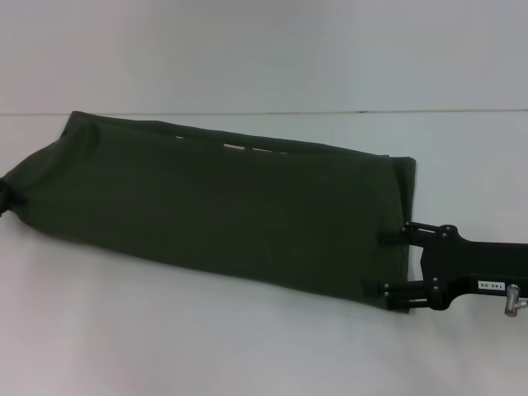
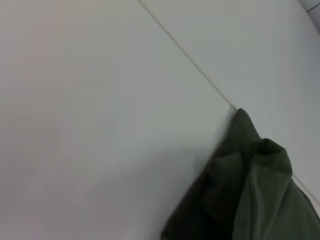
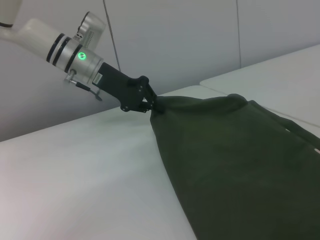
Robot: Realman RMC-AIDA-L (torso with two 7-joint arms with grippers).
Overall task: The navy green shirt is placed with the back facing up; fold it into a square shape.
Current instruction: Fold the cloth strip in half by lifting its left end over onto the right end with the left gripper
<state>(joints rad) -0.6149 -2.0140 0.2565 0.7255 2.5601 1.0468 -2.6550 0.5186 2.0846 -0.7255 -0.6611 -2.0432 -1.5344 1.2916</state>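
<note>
The right wrist view alone shows the left hand (image 3: 150, 104) pinching shut the long dark olive-green cloth shirt's (image 1: 223, 206) bunched end; the right hand (image 1: 388, 262), at the shirt's opposite end, stands spread wide over the hem.

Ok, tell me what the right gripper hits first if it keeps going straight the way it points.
The navy green shirt. The right gripper points toward the robot's left, its fingers already at the cloth's edge. Whether they grip it is unclear.

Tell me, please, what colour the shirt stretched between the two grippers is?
The navy green shirt is plain dark olive green, shown best in the head view.
</note>
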